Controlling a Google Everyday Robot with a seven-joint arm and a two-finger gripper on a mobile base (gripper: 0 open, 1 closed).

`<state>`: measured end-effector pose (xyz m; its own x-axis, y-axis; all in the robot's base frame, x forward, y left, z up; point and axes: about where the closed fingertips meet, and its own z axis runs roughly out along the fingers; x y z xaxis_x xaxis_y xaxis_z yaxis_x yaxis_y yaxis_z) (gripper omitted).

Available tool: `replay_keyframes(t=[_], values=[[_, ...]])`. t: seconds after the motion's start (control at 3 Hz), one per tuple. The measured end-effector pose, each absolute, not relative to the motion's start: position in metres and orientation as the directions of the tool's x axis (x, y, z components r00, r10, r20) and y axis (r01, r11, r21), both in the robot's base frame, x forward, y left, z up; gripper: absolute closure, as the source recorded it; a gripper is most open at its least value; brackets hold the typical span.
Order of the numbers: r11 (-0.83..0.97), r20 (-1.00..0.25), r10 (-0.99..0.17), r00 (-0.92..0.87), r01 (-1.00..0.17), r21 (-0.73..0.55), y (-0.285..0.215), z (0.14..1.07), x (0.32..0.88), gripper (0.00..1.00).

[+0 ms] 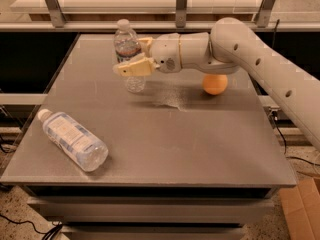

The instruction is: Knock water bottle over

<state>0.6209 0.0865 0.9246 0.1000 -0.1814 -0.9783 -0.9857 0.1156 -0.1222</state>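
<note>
The water bottle (126,46) is slim and clear with a white cap and a dark label band. It leans to the left at the back left of the grey table (200,139). My gripper (136,56) has reached it from the right at mid-height. The jaws are open. The near finger (131,68) crosses in front of the bottle's body and the far finger (145,42) sits just right of its shoulder. I cannot tell whether a finger touches the bottle.
A fatter clear bottle with a large pale label (73,140) lies on its side at the front left. An orange (215,84) sits at the back right, partly behind my arm (250,54). A railing (180,4) runs behind the table.
</note>
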Motion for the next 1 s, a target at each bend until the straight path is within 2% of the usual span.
replay_keyframes(t=[0.67, 1.0], values=[[0.081, -0.978, -0.166, 0.129, -0.986, -0.144, 0.089, 0.934, 0.623, 0.89], [0.057, -0.964, -0.205, 0.171, -0.981, -0.186, 0.079, 0.946, 0.623, 1.0]])
